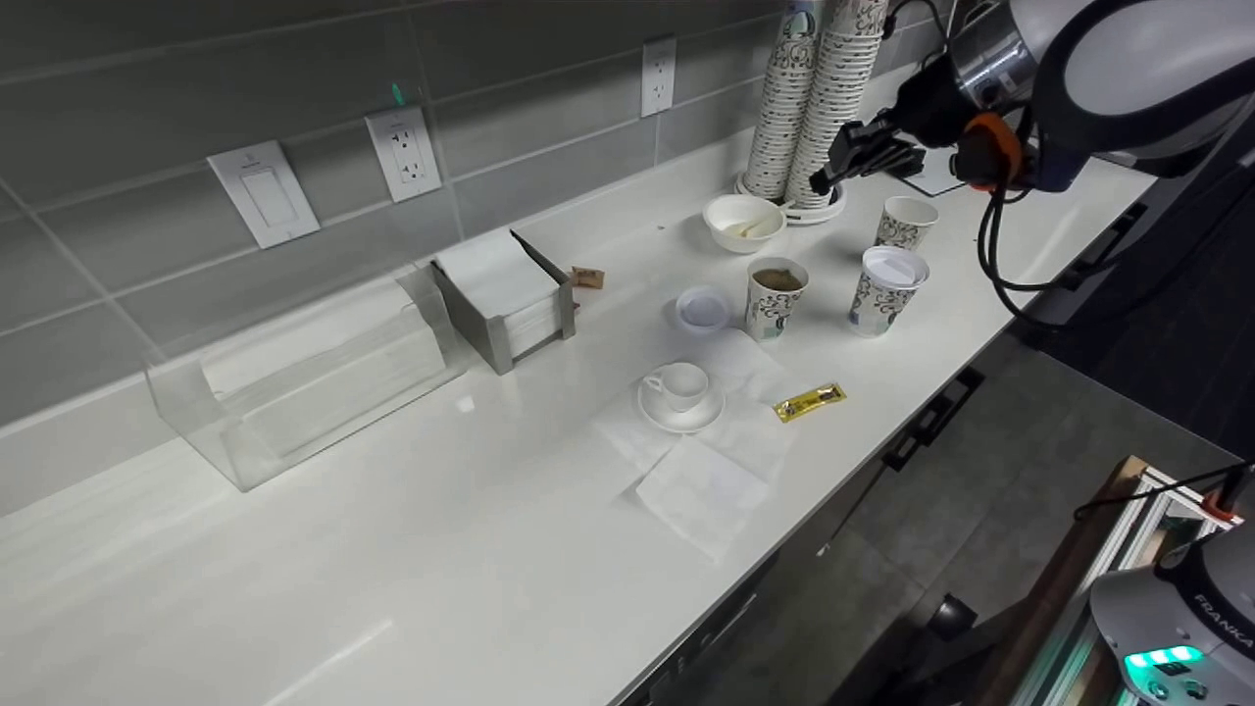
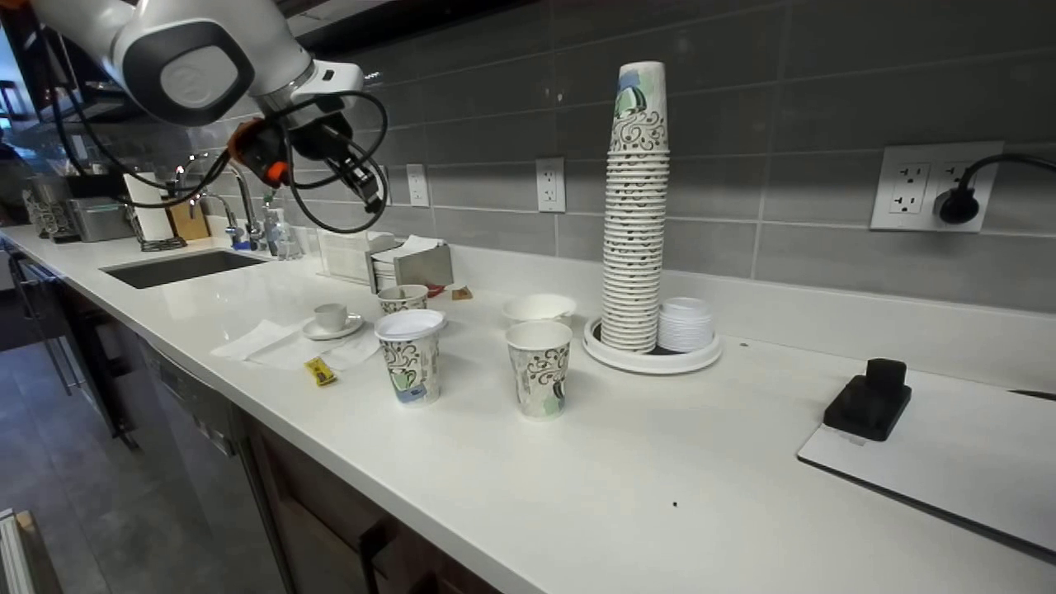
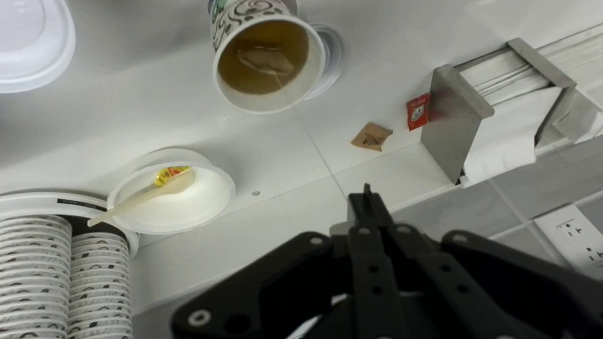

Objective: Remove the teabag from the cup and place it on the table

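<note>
Teabag [image 3: 266, 61] sits in tea [image 3: 293, 43], scroll-print paper cup [image 3: 263, 103]; gripper [image 3: 369, 200] pinches its string [image 3: 312, 139] (FRANKA on arm base [image 1: 1201, 613]; red packet [image 3: 418, 112] too blurry to read).

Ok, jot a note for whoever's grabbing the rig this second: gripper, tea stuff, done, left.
Gripper: shut, apparently on the string, raised above the table.
Teabag: in the cup, which stands upright on the table.
Done: string seemingly gripped.
Left: lift the teabag out of the cup, lay it on the table, release.
</note>
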Motion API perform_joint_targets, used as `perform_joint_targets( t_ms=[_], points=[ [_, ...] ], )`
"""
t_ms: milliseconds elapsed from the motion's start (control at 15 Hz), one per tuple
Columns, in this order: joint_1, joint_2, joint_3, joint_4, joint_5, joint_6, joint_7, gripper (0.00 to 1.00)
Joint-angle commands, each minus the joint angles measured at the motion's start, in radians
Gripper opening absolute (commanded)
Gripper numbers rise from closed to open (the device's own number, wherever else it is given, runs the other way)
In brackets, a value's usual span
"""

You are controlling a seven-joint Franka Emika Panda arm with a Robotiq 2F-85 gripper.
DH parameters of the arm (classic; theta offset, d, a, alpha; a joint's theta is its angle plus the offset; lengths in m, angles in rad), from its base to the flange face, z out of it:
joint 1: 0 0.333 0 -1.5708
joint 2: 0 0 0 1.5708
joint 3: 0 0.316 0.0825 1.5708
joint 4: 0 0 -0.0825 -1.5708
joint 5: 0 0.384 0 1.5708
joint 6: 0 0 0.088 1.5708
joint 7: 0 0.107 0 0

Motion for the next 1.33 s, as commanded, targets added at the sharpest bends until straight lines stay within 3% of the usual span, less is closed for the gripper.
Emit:
perform_joint_targets(
  t_ms=[0, 800, 1267],
  points=[
    [0.008, 0.032, 0.008, 0.046, 0.037, 0.043, 0.023, 0.0],
    [-0.048, 0.088, 0.042, 0.001, -0.032, 0.043, 0.044, 0.0],
    [-0.04, 0.092, 0.045, 0.01, -0.004, 0.044, 0.03, 0.0]
  ],
)
